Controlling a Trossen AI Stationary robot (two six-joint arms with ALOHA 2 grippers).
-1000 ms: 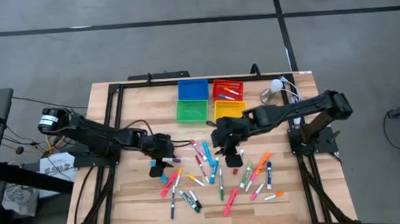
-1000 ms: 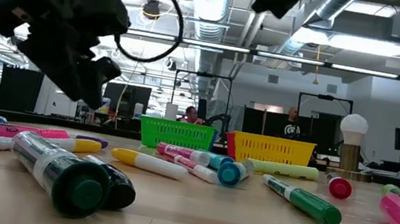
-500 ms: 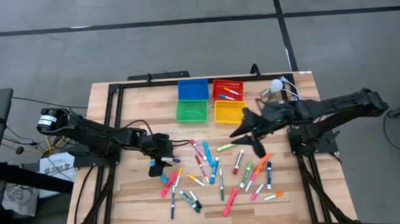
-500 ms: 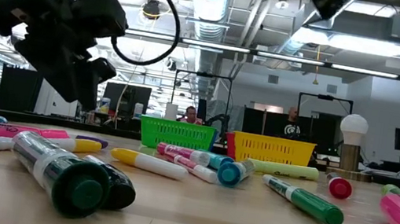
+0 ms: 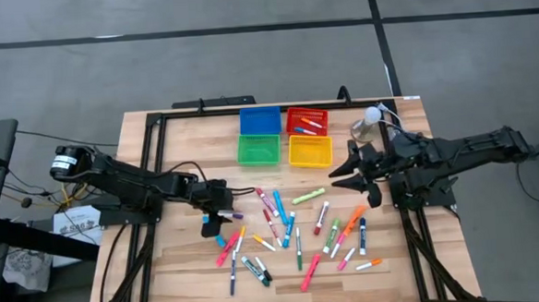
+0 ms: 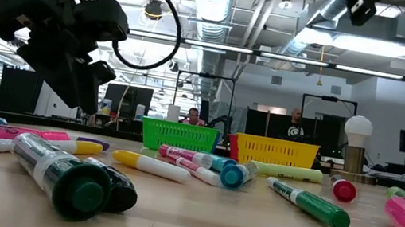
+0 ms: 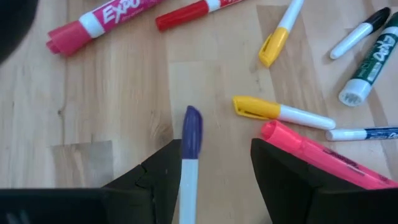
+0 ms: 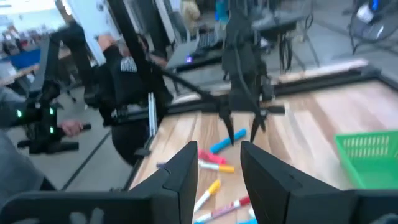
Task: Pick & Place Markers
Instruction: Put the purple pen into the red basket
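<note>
- Since a second ago the right arm has swung off the scattered markers (image 5: 297,228) toward the table's right edge; in the high view the right gripper (image 5: 349,176) now hangs beside the yellow bin (image 5: 309,150), its fingers parted with nothing between them. The left gripper (image 5: 223,214) has stayed at the left fringe of the pile. Four bins stand in a square: blue bin (image 5: 260,120), red bin (image 5: 307,122), green bin (image 5: 257,149) and yellow; the red one holds a few markers, too small to count.
- Low view: the left arm looms dark at upper left, its fingertips hard to make out; only two bins show clearly, and the pens at both edges are cut off.
- Left wrist view: the jaws stand half open around a purple-capped marker (image 7: 189,149), the cap poking out ahead; whether the fingers touch it I cannot tell. A pink marker (image 7: 311,155) lies against one finger.
- Right wrist view: blurred; jaws apart, empty.
</note>
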